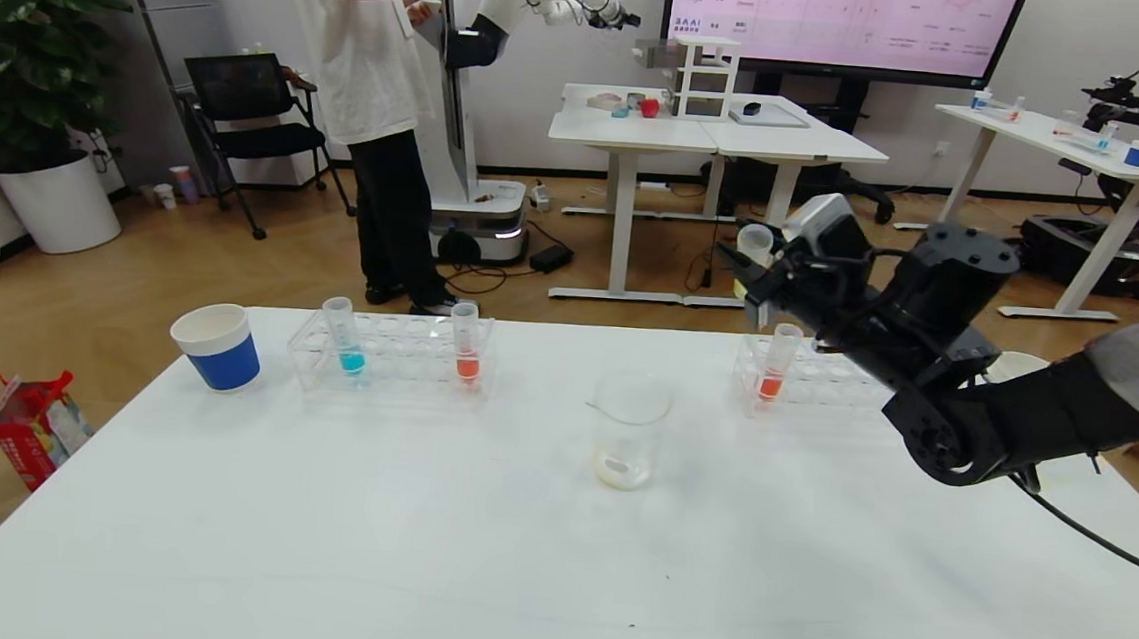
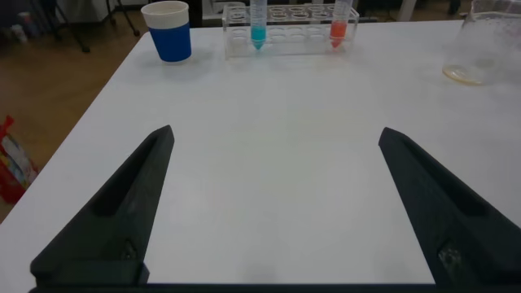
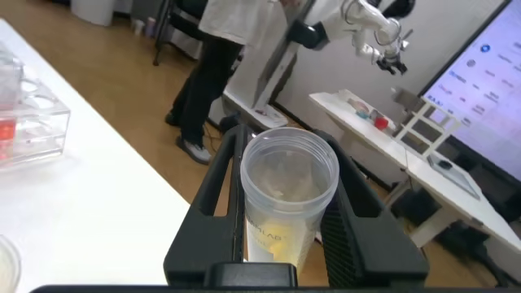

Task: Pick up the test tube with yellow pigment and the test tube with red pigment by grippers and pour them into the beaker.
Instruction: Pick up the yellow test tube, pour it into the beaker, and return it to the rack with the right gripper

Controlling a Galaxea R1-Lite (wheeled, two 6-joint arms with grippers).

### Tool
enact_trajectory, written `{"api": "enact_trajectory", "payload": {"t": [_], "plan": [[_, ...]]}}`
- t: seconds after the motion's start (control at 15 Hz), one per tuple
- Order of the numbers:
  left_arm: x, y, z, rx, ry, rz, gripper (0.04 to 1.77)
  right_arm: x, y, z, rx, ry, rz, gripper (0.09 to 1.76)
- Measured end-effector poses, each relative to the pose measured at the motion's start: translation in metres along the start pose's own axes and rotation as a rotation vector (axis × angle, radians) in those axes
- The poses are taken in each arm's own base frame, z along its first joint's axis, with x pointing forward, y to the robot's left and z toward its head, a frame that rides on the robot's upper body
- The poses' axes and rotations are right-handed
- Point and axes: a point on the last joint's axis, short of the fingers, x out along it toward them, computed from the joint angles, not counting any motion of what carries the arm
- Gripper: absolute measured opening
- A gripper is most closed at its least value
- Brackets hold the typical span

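Note:
My right gripper (image 1: 759, 273) (image 3: 281, 145) is shut on the test tube with yellow pigment (image 1: 754, 244) (image 3: 288, 195), holding it in the air above the right rack (image 1: 826, 380), its open mouth toward the wrist camera. A test tube with red pigment (image 1: 779, 362) stands in that rack. Another red one (image 1: 467, 344) (image 2: 341, 23) stands in the left rack (image 1: 397, 356). The beaker (image 1: 629, 429) (image 2: 482, 50) sits mid-table with a pale yellowish film at its bottom. My left gripper (image 2: 277, 132) is open low over bare table and is out of the head view.
A blue-liquid tube (image 1: 346, 336) (image 2: 258, 24) stands in the left rack, with a blue-and-white paper cup (image 1: 217, 345) (image 2: 168, 31) to its left. Behind my right arm sits another cup (image 1: 1013, 365). Beyond the table's far edge stand a person (image 1: 375, 95) and another robot.

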Motion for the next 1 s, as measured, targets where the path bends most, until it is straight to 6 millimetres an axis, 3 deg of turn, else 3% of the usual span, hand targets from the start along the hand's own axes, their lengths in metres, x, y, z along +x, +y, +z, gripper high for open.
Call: {"api": "enact_trajectory", "payload": {"t": [0.27,0.53,1.0], "plan": [[0.0,0.0,0.0,0.0,0.0,0.0,1.75,0.012,0.037,0.004,-0.091,-0.031,0.102,0.53],[0.0,0.0,0.0,0.0,0.0,0.0,1.75,0.01,0.054,-0.006,-0.188,-0.017,0.156,0.53],[0.0,0.0,0.0,0.0,0.0,0.001,1.75,0.005,0.053,-0.014,-0.421,-0.138,0.28,0.53]]}}
